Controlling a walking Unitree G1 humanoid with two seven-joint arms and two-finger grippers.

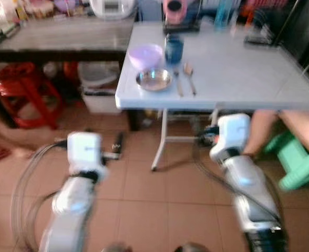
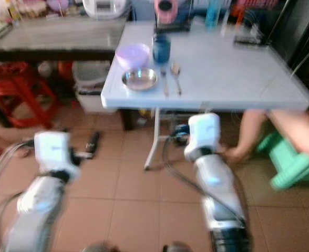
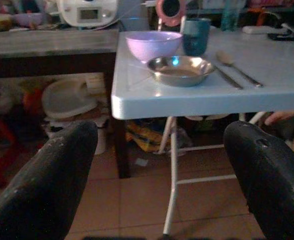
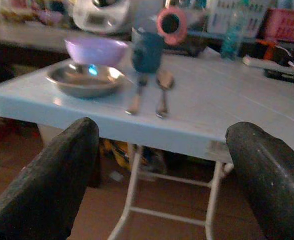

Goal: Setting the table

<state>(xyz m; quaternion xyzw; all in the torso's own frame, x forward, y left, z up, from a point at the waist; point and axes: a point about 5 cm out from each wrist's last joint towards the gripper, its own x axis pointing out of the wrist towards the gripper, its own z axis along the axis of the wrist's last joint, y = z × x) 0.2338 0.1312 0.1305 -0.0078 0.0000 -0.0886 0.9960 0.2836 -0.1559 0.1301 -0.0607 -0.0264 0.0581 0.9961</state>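
A pale blue folding table (image 1: pixel 238 79) stands ahead of me. Near its left front corner sit a steel plate (image 1: pixel 154 80), a lilac bowl (image 1: pixel 145 55) behind it and a dark blue cup (image 1: pixel 174 49). A fork (image 1: pixel 178 83) and a spoon (image 1: pixel 189 77) lie side by side right of the plate. Both arms are held low in front of the table, short of its edge. The left gripper (image 3: pixel 159 175) is open and holds nothing, and so is the right gripper (image 4: pixel 162 180).
A person's legs (image 1: pixel 286 128) and a green stool (image 1: pixel 296 157) are under the table's right side. A dark counter (image 1: pixel 65 37) with a rice cooker (image 1: pixel 111 8) runs on the left. Red stools (image 1: pixel 23 94) and a white bin (image 1: pixel 99 86) stand below it. Tiled floor lies before me.
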